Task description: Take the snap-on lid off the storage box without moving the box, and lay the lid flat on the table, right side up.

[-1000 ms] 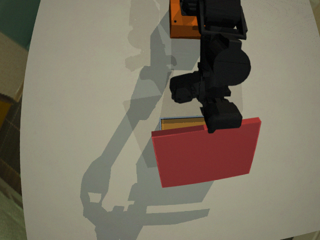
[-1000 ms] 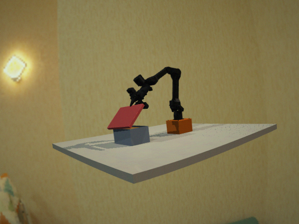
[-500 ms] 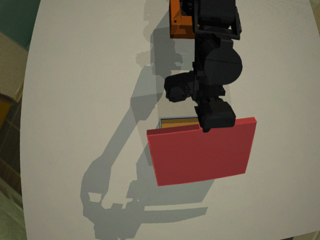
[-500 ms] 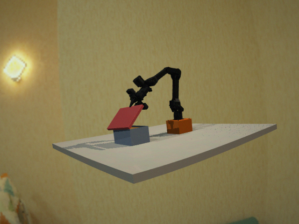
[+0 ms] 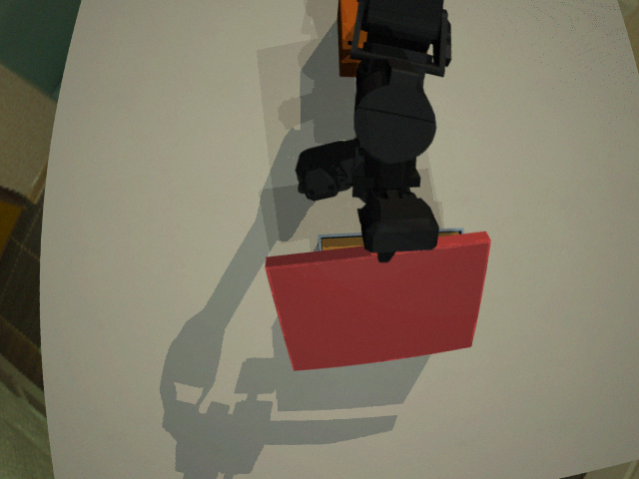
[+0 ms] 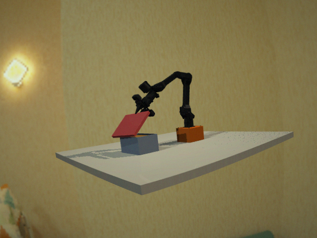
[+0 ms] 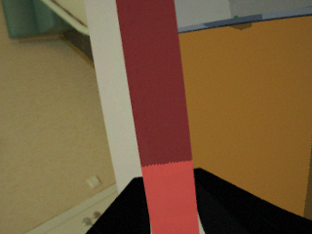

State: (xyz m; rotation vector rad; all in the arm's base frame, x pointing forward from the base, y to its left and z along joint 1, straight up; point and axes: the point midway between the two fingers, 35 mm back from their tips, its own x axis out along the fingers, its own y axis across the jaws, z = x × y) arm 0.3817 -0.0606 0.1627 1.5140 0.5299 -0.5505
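Note:
The red lid (image 5: 378, 309) (image 6: 131, 125) (image 7: 158, 97) is steeply tilted above the storage box, its edge nearest the arm raised and its far edge low. My gripper (image 5: 384, 253) (image 6: 138, 112) (image 7: 168, 182) is shut on the lid's raised edge, near the middle of that edge. The blue-grey storage box (image 5: 339, 237) (image 6: 148, 144) (image 7: 219, 21) stands upright on the table, with its orange-brown inside showing beside the lid. In the top view the lid hides most of the box. In the exterior view the lid's low edge is by the box's far top rim; whether they touch I cannot tell.
The white table (image 5: 541, 309) (image 6: 179, 163) carries the box and the arm. The orange block (image 5: 348, 46) (image 6: 190, 134) stands at the arm's base, behind the box. The arm's shadow falls to the left in the top view. The table's front corner shows in the exterior view.

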